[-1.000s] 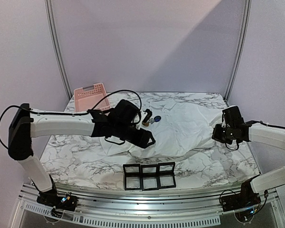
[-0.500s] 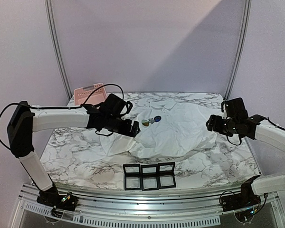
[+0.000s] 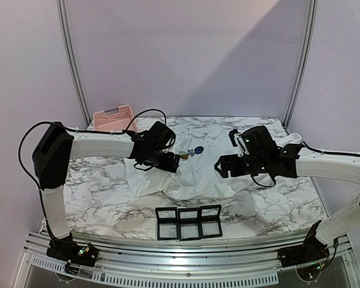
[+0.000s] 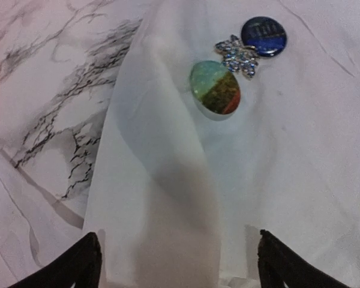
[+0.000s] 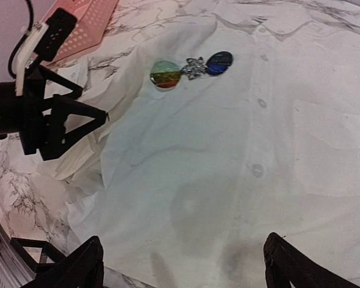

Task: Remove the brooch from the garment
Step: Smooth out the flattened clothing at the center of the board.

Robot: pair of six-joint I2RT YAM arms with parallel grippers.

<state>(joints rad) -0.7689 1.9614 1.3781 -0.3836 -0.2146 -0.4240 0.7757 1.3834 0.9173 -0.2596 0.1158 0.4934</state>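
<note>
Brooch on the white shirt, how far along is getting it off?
Nothing done yet: the sparkly brooch sits on the shirt between an oval badge and a blue badge. In hand: the left gripper, jaws open, hovers over a shirt fold near it; the right gripper hovers open too. Remaining: grasp and detach it.

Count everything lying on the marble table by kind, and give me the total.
White shirt: 1
Pinned pieces: 3 (green-orange badge, jewelled brooch, blue badge)
Pink basket: 1
Black square frames: 3
Total: 8
</note>
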